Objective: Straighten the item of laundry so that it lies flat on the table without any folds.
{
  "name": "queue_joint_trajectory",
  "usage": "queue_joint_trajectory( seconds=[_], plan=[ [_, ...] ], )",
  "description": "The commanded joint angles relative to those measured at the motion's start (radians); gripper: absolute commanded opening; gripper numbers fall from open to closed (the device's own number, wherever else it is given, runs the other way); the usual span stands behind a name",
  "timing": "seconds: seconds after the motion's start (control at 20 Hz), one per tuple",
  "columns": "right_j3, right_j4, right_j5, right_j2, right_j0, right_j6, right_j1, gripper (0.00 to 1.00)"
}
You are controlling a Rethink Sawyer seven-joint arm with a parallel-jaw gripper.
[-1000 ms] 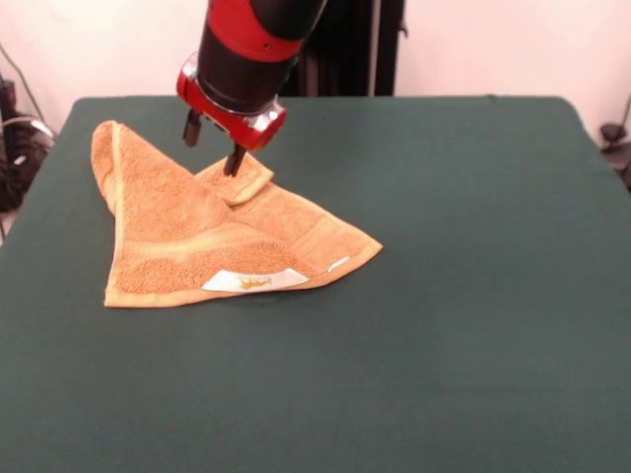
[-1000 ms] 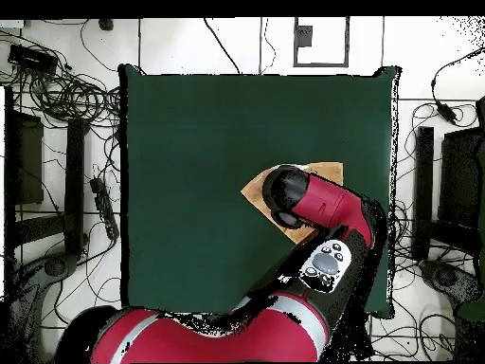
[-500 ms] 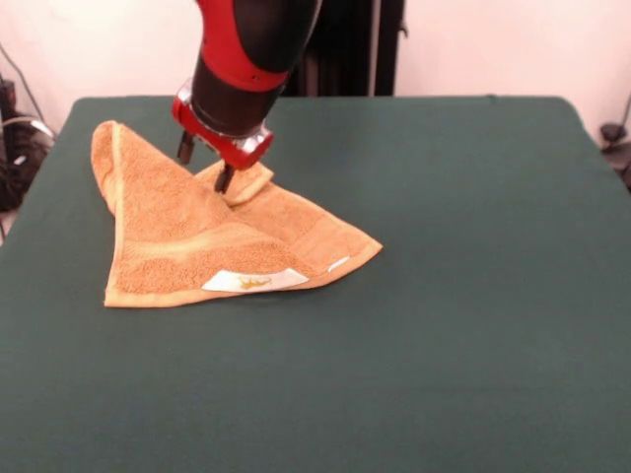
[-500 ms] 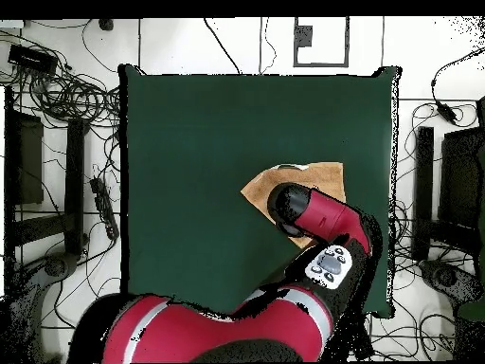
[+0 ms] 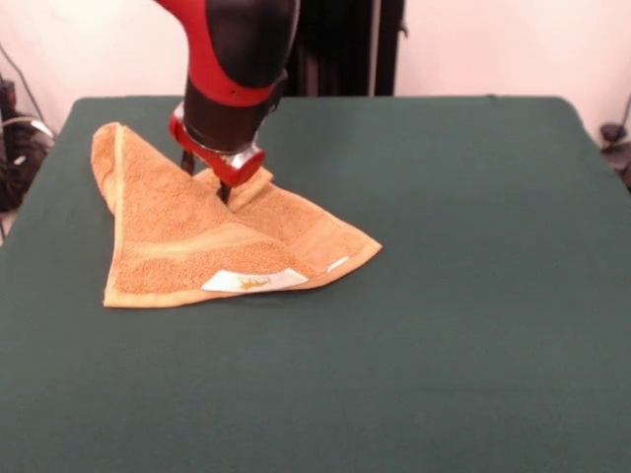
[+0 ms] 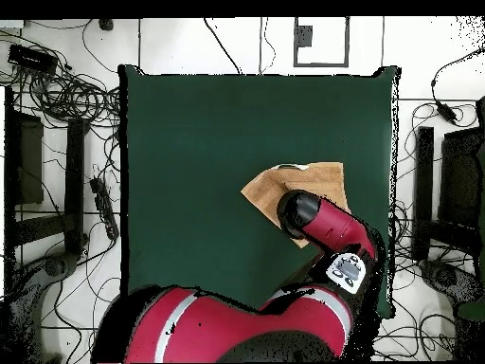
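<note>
The orange-tan towel [image 5: 187, 236] lies folded into a rough triangle on the left part of the dark green table [image 5: 473, 256]. Its white label [image 5: 253, 281] faces the front edge. A small corner flap is folded over near the towel's far edge. My gripper [image 5: 205, 177] is open and points down onto that flap, with one finger on each side of it and the tips at the cloth. In the overhead view the arm's wrist [image 6: 301, 214] covers the gripper and part of the towel [image 6: 317, 176]. The towel lies near the table's [image 6: 189, 171] right edge there.
The robot's black pedestal [image 5: 340, 49] stands behind the table's far edge. Cables and black gear [image 5: 15, 148] lie off the left side. In the overhead view, cables [image 6: 66, 95] and dark stands [image 6: 422, 190] surround the table.
The gripper has come down and shifted slightly left, from above the folded corner flap to the cloth. The towel has not visibly moved.
</note>
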Motion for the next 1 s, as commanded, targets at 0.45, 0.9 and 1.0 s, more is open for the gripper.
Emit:
queue_joint_trajectory(
  seconds=[0.45, 0.9, 1.0],
  plan=[
    [0.122, -0.027, 0.327, 0.029, 0.048, 0.234, 0.048, 1.0],
    [0.142, -0.063, 0.347, 0.016, 0.034, 0.197, 0.037, 1.0],
    [0.141, -0.046, 0.261, 0.048, 0.016, 0.198, 0.061, 1.0]
  ],
)
